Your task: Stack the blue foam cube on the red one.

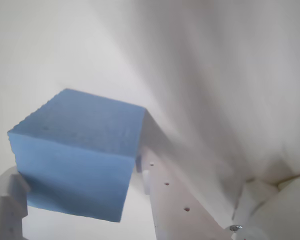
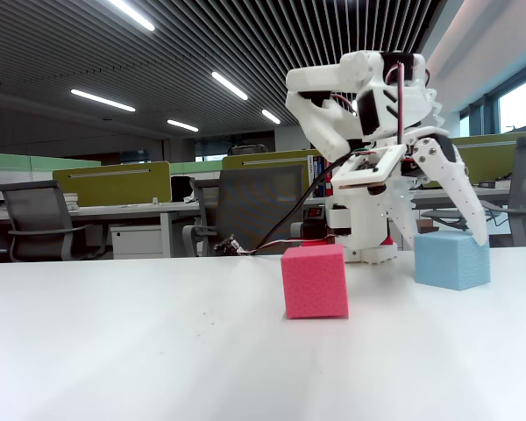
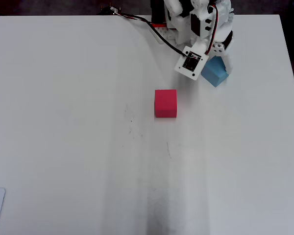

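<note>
White tabletop [image 3: 63,147], single white arm [image 2: 368,96] based at the far edge, at about 12 o'clock in the overhead view. Blue foam cube [image 3: 215,71] sits on the table just in front of the arm base, at roughly 2 o'clock from the red cube [image 3: 165,103] in the overhead view; the two are apart, with bare table between them. Red cube rests flat on the table near the middle of its far half, nothing on top of it. In the fixed view the red cube [image 2: 315,280] is nearer the camera and the blue cube [image 2: 451,259] lies further back at its 3 o'clock, also flat on the table. Gripper [image 2: 451,230] is tilted down over the blue cube; one long white finger [image 2: 460,193] runs down along the cube's right side, its tip near the top right corner. Wrist view: blue cube [image 1: 77,155] fills the lower left, sitting between the two fingers, with one perforated white finger [image 1: 167,200] against its right edge at about 4 o'clock and the other finger [image 1: 7,200] at its lower left corner at about 8 o'clock. Jaws are spread to the width of the cube and bracket it; whether they press on the foam cannot be told. A black cable [image 3: 147,27] trails from the arm base toward 10 o'clock in the overhead view.
</note>
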Available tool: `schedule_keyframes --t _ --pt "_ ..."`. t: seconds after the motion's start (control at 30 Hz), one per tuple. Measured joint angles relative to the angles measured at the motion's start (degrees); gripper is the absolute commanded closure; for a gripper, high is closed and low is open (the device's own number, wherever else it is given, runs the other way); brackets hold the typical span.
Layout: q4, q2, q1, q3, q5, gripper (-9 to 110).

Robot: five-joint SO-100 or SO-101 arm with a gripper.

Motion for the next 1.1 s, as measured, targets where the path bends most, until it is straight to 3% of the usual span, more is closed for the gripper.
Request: schedule_keyframes --t 0.5,1.1 --pt "2.11 -3.52 5.98 -15.12 3.34 78" --pt "16.88 -16.26 22.50 -42.10 7.12 78"
